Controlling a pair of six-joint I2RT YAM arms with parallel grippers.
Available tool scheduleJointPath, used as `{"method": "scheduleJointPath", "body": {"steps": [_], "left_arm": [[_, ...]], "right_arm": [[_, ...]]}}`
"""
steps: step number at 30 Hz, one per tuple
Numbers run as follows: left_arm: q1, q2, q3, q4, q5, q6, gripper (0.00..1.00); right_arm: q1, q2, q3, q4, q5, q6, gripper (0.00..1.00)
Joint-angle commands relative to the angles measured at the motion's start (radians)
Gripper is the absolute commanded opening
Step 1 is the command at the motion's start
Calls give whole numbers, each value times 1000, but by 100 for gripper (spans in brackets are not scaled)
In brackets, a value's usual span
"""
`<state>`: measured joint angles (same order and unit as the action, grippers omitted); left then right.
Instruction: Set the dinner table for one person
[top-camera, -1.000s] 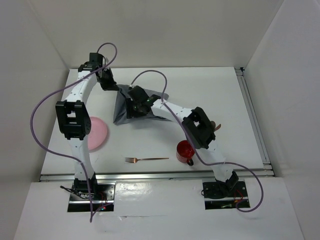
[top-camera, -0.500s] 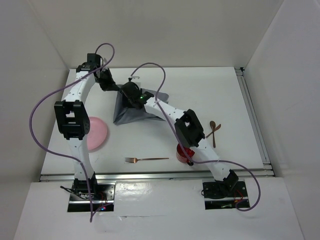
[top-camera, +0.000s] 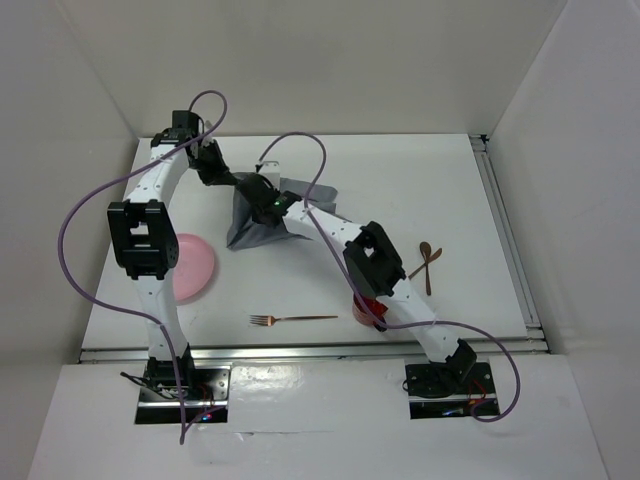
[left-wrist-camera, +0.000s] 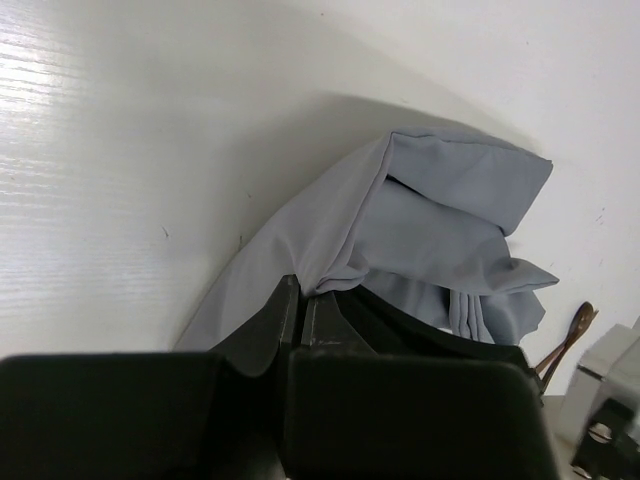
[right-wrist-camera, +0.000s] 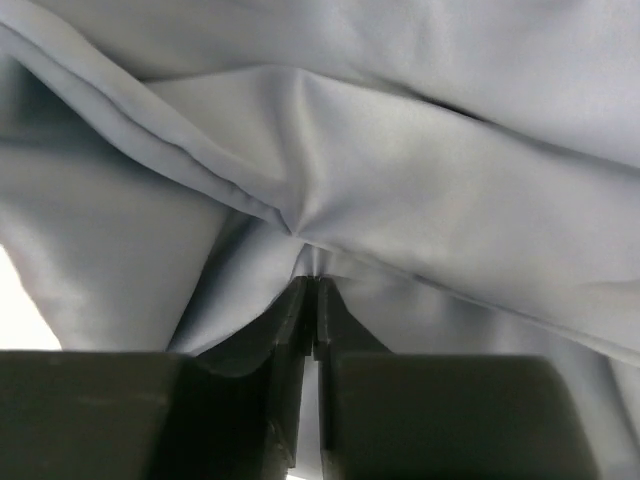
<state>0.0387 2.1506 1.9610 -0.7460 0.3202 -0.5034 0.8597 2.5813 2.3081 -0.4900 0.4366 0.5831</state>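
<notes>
The bunched grey cloth (top-camera: 255, 232) lies far-left on the table (top-camera: 420, 180). The left gripper (top-camera: 224, 180) is clamped on its far-left corner. The right gripper (top-camera: 262, 196), just to the right, is pinched shut on a fold. The loose cloth lies nearer and rightward of both.

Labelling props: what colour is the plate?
The plate is pink, clearest in the top view.

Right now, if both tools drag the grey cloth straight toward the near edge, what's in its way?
The fork lies crosswise in that path; the pink plate sits to its left, the red cup to its right. Left tool and right tool both pinch the grey cloth.
</notes>
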Motion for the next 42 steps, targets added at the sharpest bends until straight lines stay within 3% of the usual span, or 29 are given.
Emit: {"method": "scheduleJointPath", "body": {"steps": [1, 3, 13, 16, 19, 22, 26, 28, 31, 33, 36, 42], "left_arm": [[6, -51, 12, 11, 25, -6, 0], [6, -51, 12, 11, 25, -6, 0], [6, -11, 143, 11, 109, -93, 0], [6, -40, 133, 115, 174, -208, 0], [-3, -81, 133, 146, 189, -297, 0], [-3, -185, 78, 146, 164, -334, 0], [6, -397, -321, 270, 132, -365, 0], [6, -451, -422, 312, 132, -350, 0], [6, -466, -484, 280, 132, -305, 0], [6, -477, -520, 255, 109, -268, 0], [15, -514, -557, 255, 99, -268, 0], [33, -517, -553, 227, 89, -250, 0]], "right_arm": [[10, -64, -32, 5, 44, 4, 10], [-11, -88, -61, 5, 44, 4, 0], [-158, -335, -194, 102, 42, -38, 0], [-223, -346, -42, 76, 21, -83, 0], [-232, -381, -12, 91, 10, -152, 0], [-232, -547, -220, 155, 27, -152, 0], [-212, -853, -814, 293, 21, -45, 0], [-202, -975, -953, 344, -18, -19, 0], [-192, -983, -1036, 315, -119, -18, 0], [-173, -940, -960, 303, -229, -61, 11], [-128, -805, -838, 251, -295, -149, 47], [-82, -514, -457, 99, -354, -290, 69]]}}
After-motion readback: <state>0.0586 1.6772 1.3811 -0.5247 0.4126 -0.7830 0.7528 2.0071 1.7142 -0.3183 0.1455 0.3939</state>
